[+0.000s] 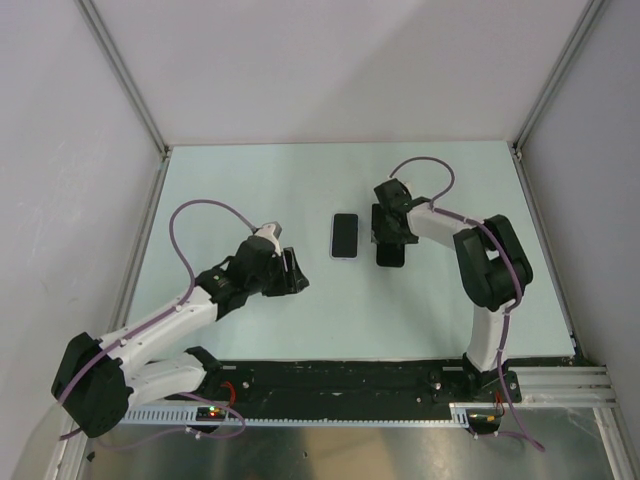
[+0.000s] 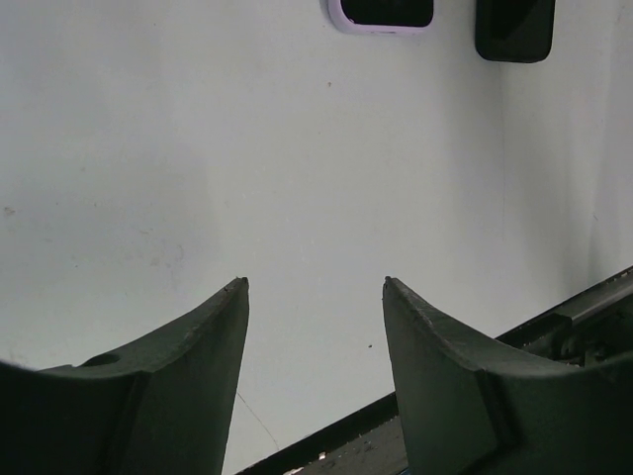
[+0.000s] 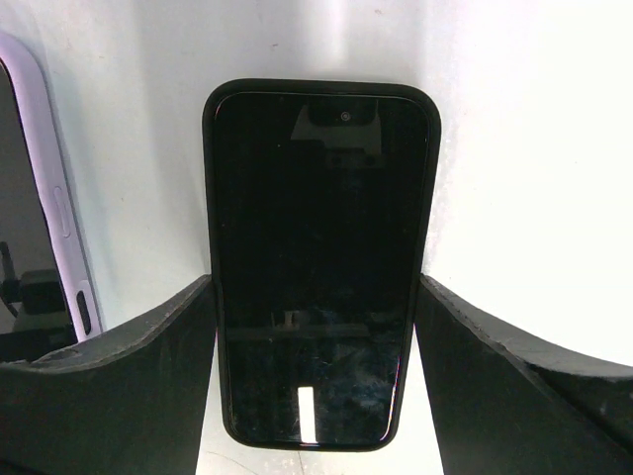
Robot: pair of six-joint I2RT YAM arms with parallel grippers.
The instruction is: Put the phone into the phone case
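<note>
On the worktop (image 1: 250, 190) our left hand (image 2: 315, 284) gapes empty, while our right hand (image 3: 315, 287) grips the flat black phone (image 3: 316, 198) beside the lilac-rimmed case (image 1: 345, 236); we judge the phone stiff and slick, best pinched across its long edges.

bright even overhead light, soft shadows, wrist views' near edges perhaps blurred

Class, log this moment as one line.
right pincer: closed on glossy black rectangular phone | left pincer: open, empty | lilac-rimmed rectangular item: flat beside it
</note>
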